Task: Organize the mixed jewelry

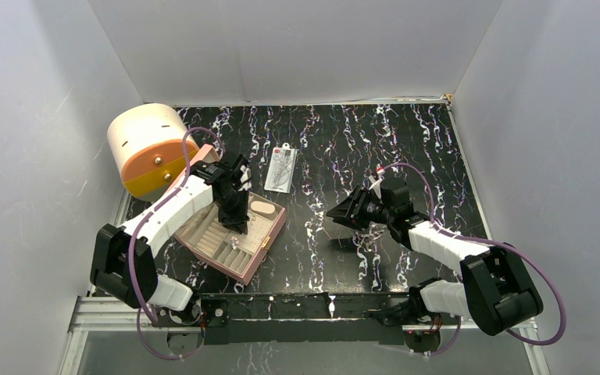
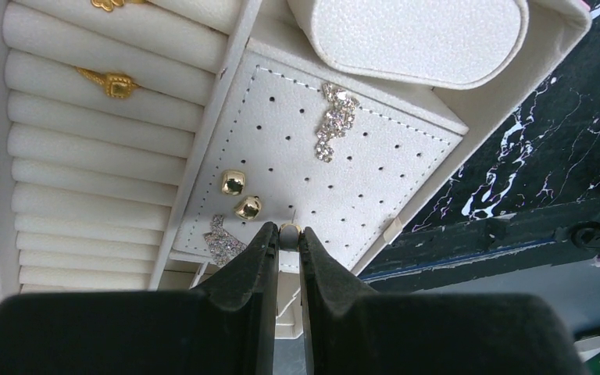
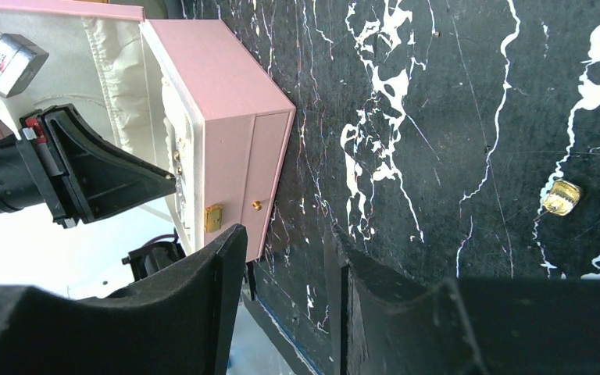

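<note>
Evidently my left hand (image 2: 284,239) pinches a tiny round metal stud (image 2: 289,229) by its head: probably featherlight, slippery, easily bent; right hand (image 3: 285,250) gapes empty.

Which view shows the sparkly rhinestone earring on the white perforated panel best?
The left wrist view: the sparkly rhinestone earring lies close-up on the white perforated panel. The top external view shows only the open pink jewellery box, too small to reveal it. The right wrist view sees that box side-on, the earring indistinct.
</note>
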Robot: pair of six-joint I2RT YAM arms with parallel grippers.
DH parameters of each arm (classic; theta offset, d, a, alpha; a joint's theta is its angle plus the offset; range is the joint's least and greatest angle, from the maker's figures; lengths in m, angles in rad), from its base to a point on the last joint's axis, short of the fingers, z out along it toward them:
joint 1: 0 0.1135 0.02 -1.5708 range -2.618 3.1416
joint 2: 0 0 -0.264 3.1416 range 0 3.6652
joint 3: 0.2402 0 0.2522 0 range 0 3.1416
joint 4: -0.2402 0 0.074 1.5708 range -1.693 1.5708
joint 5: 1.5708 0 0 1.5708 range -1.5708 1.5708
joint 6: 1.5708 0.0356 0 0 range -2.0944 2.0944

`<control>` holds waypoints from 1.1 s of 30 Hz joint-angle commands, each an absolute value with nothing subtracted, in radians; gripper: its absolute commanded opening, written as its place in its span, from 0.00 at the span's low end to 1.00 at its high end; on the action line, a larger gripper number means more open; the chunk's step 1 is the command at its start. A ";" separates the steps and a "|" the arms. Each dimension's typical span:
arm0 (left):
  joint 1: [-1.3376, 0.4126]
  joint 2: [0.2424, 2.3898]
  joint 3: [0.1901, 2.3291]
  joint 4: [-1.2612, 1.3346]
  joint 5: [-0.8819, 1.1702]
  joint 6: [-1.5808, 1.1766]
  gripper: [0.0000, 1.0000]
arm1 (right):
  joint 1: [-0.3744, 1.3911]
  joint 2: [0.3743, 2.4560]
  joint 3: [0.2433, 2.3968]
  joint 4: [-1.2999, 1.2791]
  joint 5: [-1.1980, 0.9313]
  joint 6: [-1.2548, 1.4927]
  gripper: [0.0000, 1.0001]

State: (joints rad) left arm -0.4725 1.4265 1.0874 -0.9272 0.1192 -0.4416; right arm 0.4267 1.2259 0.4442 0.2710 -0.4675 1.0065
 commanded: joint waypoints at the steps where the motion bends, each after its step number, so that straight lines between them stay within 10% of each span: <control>1: -0.466 1.428 1.077 -0.942 0.133 -0.430 0.10 | 0.425 1.227 0.457 0.318 -0.477 1.008 0.50; 33: -0.468 1.431 1.046 -0.910 0.116 -0.443 0.17 | 0.425 1.219 0.449 0.310 -0.472 1.001 0.50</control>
State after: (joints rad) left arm -0.4725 1.4353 1.0554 -0.8997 0.1196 -0.4458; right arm 0.4267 1.2263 0.4442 0.2710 -0.4675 1.0065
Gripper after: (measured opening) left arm 0.159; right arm 0.497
